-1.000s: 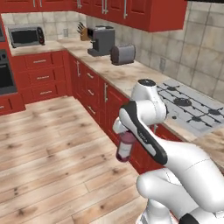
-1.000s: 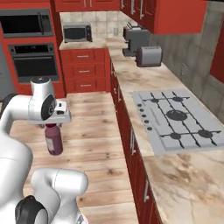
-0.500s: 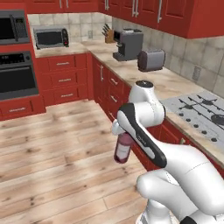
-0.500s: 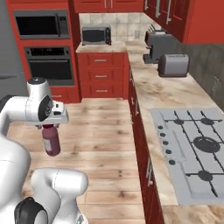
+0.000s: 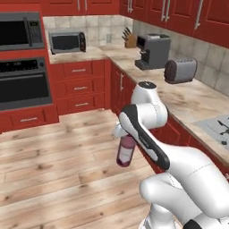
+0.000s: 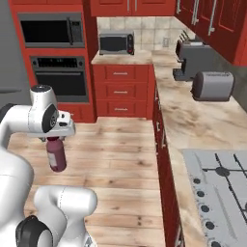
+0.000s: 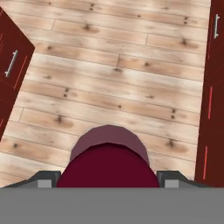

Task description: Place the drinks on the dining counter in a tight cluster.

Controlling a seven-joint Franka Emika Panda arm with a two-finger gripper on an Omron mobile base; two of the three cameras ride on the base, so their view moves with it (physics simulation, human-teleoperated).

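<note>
End effector (image 6: pixel 56 139) with maroon juice bottle (image 6: pixel 57 154) above wooden floor (image 5: pixel 53 170)

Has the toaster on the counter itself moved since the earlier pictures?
No. The toaster keeps its place beside the coffee machine; the whole view shifted, so the base moved.

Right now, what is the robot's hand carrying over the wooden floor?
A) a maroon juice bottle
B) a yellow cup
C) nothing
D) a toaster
A: the gripper is closed on the maroon juice bottle, which hangs upright below it above the wooden floor; the toaster sits on the counter.
</note>
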